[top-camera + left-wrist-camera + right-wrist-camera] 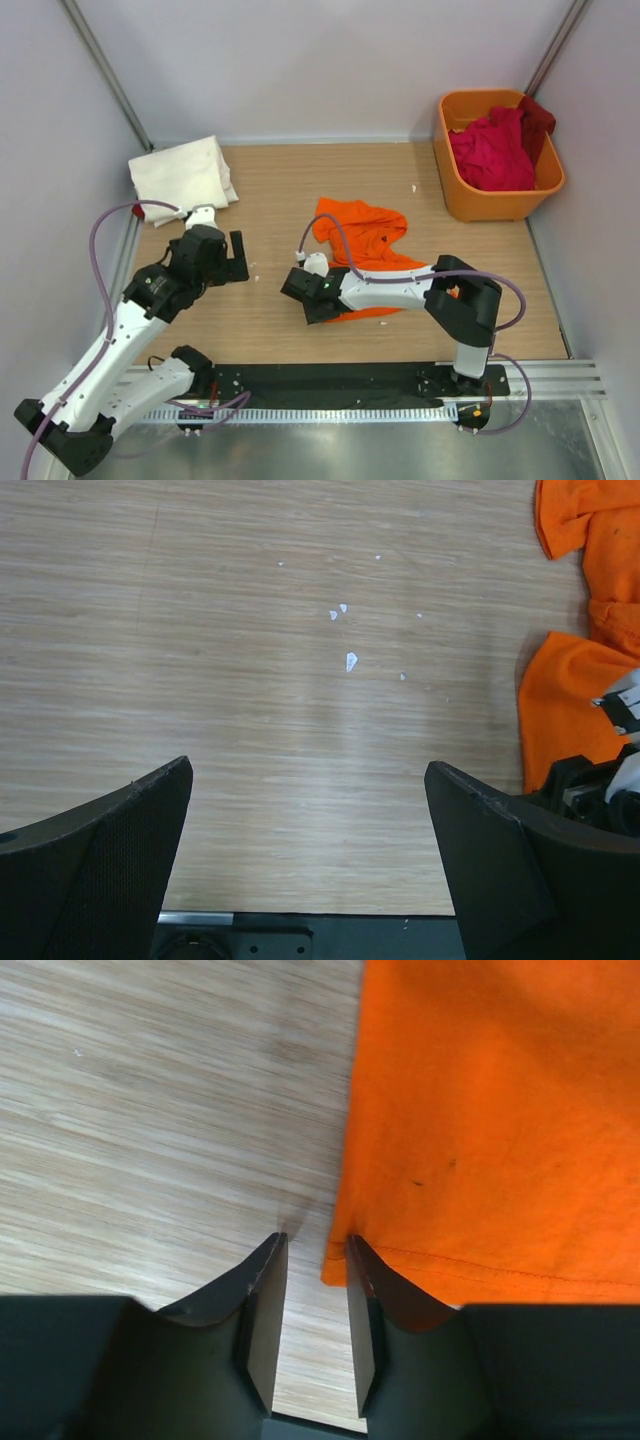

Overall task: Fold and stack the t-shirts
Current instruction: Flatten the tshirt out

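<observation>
Right wrist: right gripper (315, 1240) narrowly parted, pinching nothing, poised at orange t-shirt (500, 1110) corner, likely for grasping; left gripper (308, 768) spread wide.

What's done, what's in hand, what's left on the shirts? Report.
Done: the white shirt lies folded at the far left. In hand: the right gripper sits at a corner of the orange shirt, jaws narrowly apart, nothing clamped; the left gripper hangs open over the table. Left: it lies crumpled, red shirts wait in the tub.
</observation>
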### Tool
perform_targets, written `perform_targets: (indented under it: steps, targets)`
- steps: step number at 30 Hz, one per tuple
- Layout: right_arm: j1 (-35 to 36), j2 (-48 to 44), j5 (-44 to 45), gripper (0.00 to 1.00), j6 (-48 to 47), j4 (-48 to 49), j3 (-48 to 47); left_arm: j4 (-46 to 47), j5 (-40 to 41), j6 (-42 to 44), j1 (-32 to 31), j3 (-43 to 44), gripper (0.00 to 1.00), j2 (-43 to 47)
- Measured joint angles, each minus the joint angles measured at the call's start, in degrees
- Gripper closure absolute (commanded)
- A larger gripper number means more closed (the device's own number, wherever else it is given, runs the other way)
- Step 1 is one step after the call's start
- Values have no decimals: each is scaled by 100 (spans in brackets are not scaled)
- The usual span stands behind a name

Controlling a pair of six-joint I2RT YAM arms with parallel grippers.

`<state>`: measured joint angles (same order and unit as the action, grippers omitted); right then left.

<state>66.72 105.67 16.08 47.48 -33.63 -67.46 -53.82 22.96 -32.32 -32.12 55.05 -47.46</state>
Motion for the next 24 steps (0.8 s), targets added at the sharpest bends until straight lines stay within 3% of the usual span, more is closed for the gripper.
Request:
perform_targets:
  steps: [2,5,6,7,15,21,24]
  targets:
    - [2,-138,59,69,50,175,212,4,0,-2,0,-2,0,-46]
    - [0,-367,120,86,116,452,560,4,0,-7,0,-2,0,-133]
    - [-4,-424,136,96,153,520,645,4,0,-9,0,-2,0,-157]
    - [-9,-490,164,99,155,592,741,7,0,-15,0,-2,0,-181]
    - [-2,-1207,317,99,249,481,1464,144,-136,-39,0,-2,0,-337]
    - [-4,-3034,656,99,446,-693,1834,640,-767,-63,2,15,2,-887]
    - [-4,-3838,870,99,605,-1259,1744,1130,-1274,-138,2,125,9,-1626]
